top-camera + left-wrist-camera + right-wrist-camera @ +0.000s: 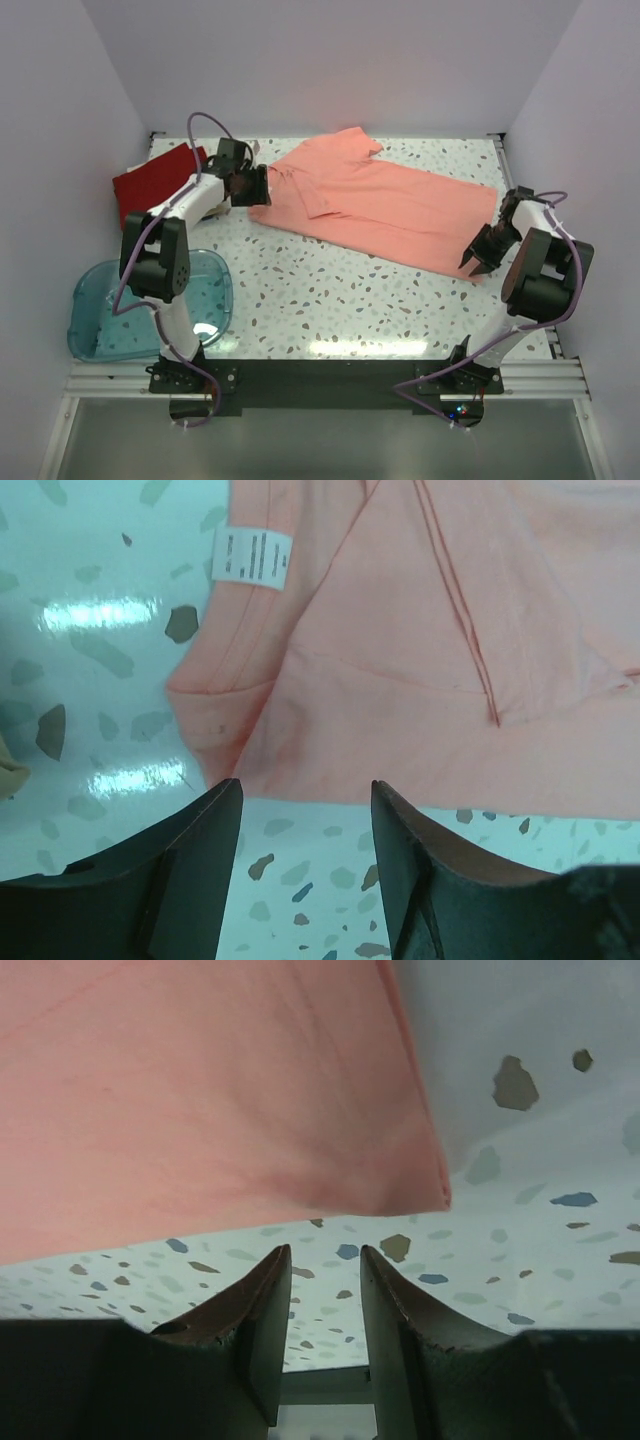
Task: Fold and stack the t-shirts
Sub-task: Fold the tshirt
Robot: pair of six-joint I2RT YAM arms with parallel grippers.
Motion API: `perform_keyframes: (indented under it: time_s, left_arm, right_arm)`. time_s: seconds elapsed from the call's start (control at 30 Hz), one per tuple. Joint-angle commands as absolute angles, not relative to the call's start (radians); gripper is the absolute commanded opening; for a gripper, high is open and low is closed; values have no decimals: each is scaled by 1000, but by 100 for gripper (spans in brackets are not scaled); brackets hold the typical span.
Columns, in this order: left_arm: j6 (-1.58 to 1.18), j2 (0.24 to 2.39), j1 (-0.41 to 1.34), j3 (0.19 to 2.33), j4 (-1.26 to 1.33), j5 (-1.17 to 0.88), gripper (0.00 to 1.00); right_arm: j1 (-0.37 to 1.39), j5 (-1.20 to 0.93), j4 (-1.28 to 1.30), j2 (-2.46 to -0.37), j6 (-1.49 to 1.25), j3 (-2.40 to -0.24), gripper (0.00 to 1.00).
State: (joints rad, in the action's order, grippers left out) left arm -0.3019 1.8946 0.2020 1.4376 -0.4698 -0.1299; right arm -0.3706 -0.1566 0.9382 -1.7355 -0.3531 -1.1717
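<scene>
A salmon-pink t-shirt (375,200) lies folded lengthwise across the back of the speckled table, collar end at the left, hem end at the right. A deep red t-shirt (150,183) lies at the back left. My left gripper (262,188) sits at the pink shirt's collar end, open, nothing between its fingers; in the left wrist view the pink shirt (420,670) with its white label (252,557) lies just beyond the left gripper (306,798). My right gripper (474,263) hangs open by the hem corner; the pink shirt (200,1100) lies just past the right gripper (325,1255).
A translucent blue plastic tub (150,305) stands at the front left beside the left arm's base. White walls close in the table on three sides. The speckled tabletop (330,300) stretches between the pink shirt and the arm bases.
</scene>
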Motion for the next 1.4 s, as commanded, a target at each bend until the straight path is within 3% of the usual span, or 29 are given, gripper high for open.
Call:
perform_keyframes:
  time_s: [0.0,0.53,1.17,1.37]
  left_arm:
    - [-281,1821,203,1370,-411,-137,58]
    - [-249,1821,129,1272,-376,-88,47]
    - [-279,1922,124,1276,-328,-170,44]
    - [-291,1951,124,1287,-318,-164,36]
  right_arm:
    - [-377,-51,928,-1703,-325,-1151,37]
    - [-380,48,905,-1761,-354,-1124,32]
    - [-382,54,890,-1781,-365,-1123,29]
    - [-382,69,887,-1795,-365,-1118,24]
